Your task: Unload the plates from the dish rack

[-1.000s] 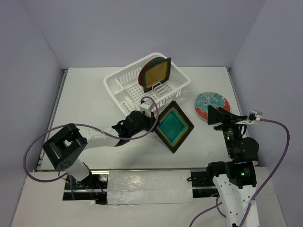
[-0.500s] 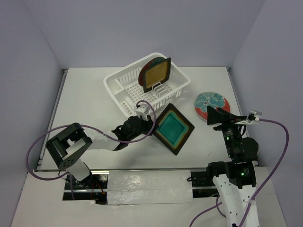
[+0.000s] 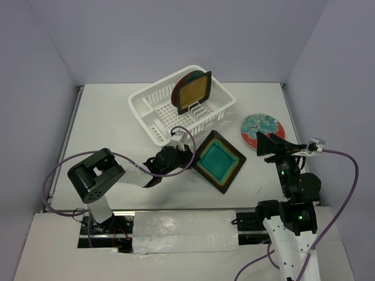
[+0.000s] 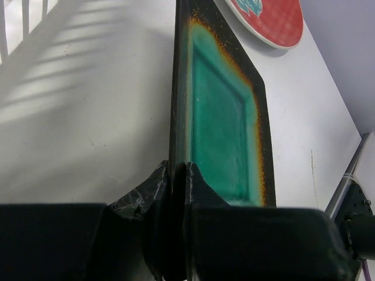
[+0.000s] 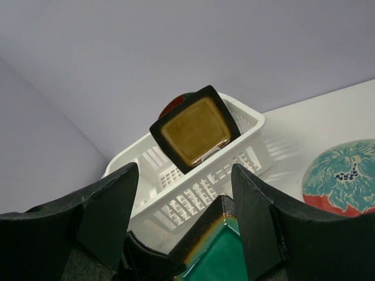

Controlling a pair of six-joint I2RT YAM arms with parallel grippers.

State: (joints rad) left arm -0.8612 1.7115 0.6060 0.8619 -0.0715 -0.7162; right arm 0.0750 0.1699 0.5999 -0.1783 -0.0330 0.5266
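Note:
My left gripper (image 3: pixel 188 156) is shut on the near-left edge of the square teal-centred plate (image 3: pixel 218 160), which lies low over the table in front of the dish rack (image 3: pixel 153 110); in the left wrist view the plate (image 4: pixel 225 111) is pinched between the fingers (image 4: pixel 146 193). The amber-yellow square plate (image 3: pixel 194 92) stands upright in the rack with a red-rimmed round plate (image 3: pixel 181 82) behind it. Another round plate (image 3: pixel 262 129) lies flat on the table at the right. My right gripper (image 3: pixel 266 143) is open and empty, just right of the teal plate; its view shows the amber plate (image 5: pixel 195 130) and the rack (image 5: pixel 193 187).
Purple cables loop from both arms (image 3: pixel 345 175). The table's right edge (image 3: pixel 288 111) runs close past the round plate. Grey walls close the table on three sides.
My left gripper has lowered the teal plate a little to a somewhat flatter tilt, shifting slightly right. The left arm's elbow has swung right. The right arm has stayed still.

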